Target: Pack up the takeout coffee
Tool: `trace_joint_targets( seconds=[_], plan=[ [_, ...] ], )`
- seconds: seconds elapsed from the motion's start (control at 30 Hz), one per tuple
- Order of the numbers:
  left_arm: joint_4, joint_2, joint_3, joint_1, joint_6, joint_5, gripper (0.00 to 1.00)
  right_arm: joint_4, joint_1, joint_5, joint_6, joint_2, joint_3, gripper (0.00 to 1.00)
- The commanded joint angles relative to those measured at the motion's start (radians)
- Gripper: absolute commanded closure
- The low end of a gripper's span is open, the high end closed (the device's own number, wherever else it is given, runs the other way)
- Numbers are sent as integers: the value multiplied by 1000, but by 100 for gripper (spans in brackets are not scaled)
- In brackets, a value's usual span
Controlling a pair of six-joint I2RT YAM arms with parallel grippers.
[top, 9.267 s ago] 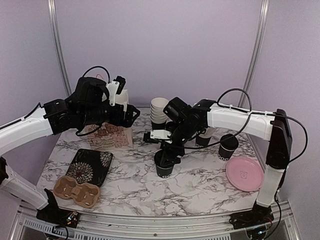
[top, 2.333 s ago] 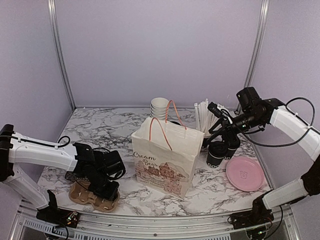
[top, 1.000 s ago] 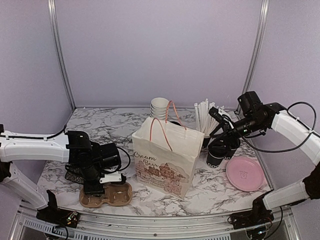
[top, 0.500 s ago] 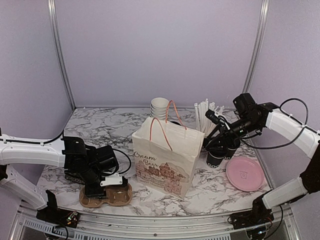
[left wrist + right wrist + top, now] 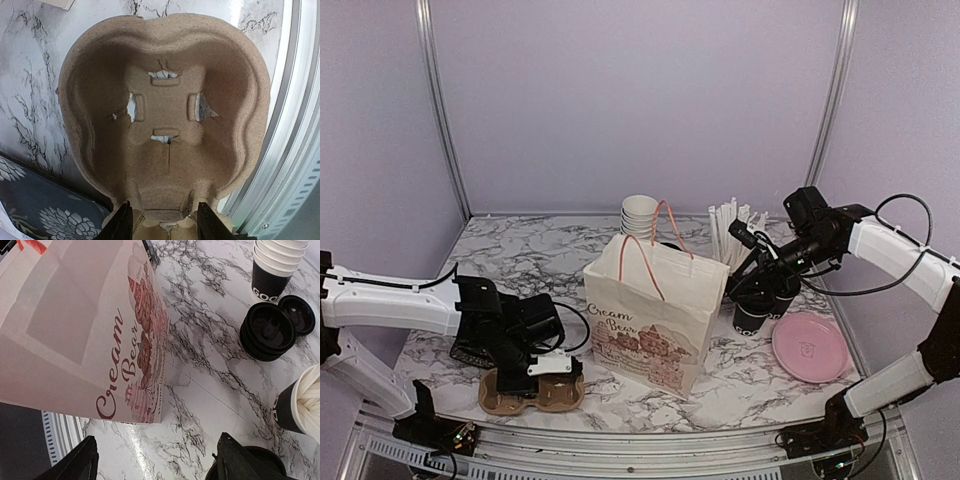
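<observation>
Two takeout coffee cups, black with black lids, stand side by side right of the bag (image 5: 750, 318) (image 5: 783, 298); one lid's rim (image 5: 260, 464) peeks in at the bottom of the right wrist view. My right gripper (image 5: 756, 285) (image 5: 157, 465) hovers just above them, open wide, with only marble between its fingers. My left gripper (image 5: 535, 372) (image 5: 165, 225) is low at the front left. Its fingers (image 5: 122, 224) press on either side of the narrow waist of a brown pulp cup carrier (image 5: 530, 395) (image 5: 162, 125).
A white paper bag (image 5: 655, 310) (image 5: 90, 340) with pink handles stands open mid-table. Behind it are stacked white-lined cups (image 5: 638, 215) (image 5: 275, 265), a cup of straws (image 5: 730, 240) (image 5: 300, 405) and loose black lids (image 5: 267, 330). A pink plate (image 5: 808, 348) lies right, a floral pouch (image 5: 30, 210) left.
My left gripper's fingers have drawn in on the carrier's waist; the carrier has stayed put. My right gripper has shifted right and higher over the lidded cups.
</observation>
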Motion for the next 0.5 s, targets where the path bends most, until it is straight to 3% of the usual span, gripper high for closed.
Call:
trace_joint_targets(
  seconds=[0.0,0.13,0.3,0.47],
  plan=[
    [6,18,-6,3,15,19,56,16,1,-7,-19,-9,17,21],
    [5,41,-11,2,18,19,57,20,1,-4,-22,-12,9,21],
    [5,42,-10,1,18,19,66,24,1,-2,-22,-12,4,21],
    [9,59,-11,-1,14,19,66,27,1,-2,-21,-11,5,21]
  ],
)
